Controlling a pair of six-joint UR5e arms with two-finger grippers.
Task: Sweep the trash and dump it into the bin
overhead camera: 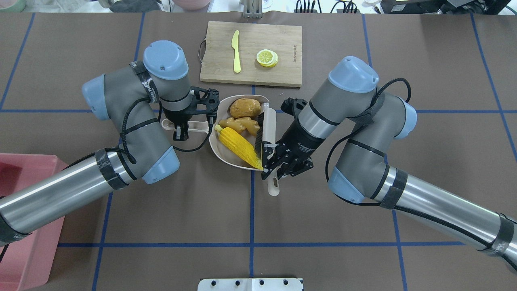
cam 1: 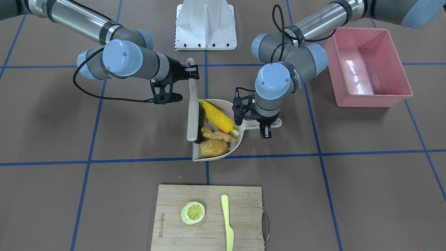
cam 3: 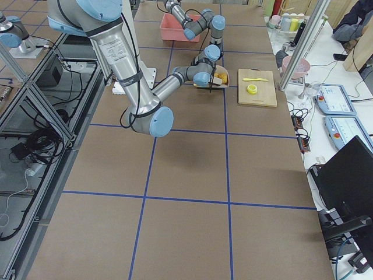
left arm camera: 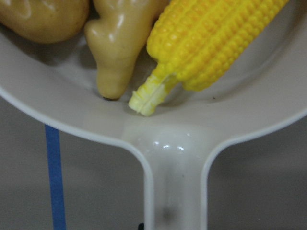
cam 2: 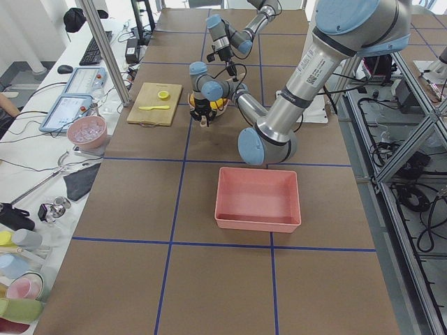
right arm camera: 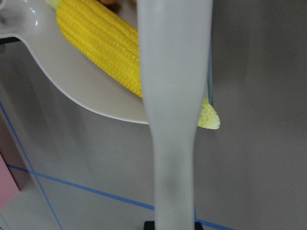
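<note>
Bin (overhead camera: 40,258) shows only as a corner at the overhead frame's lower left and whole at the front view's upper right; my left wrist view misses it. My left gripper (overhead camera: 180,131) clamps the handle of the one dustpan (overhead camera: 227,158). Three trash pieces lie in it: corn (overhead camera: 238,146), ginger (overhead camera: 240,124), potato (overhead camera: 244,107). Rightward, my right gripper (overhead camera: 270,159) is closed on the one brush (overhead camera: 270,121), bristles at the pan's mouth

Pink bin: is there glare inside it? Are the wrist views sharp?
Front-facing view: white glare patches on the glossy floor of the pink bin. Exterior left view: the bin looks evenly pink, no glare. Left wrist view: corn cob and dustpan slightly soft. Right wrist view: the brush handle, very close, is blurred.
</note>
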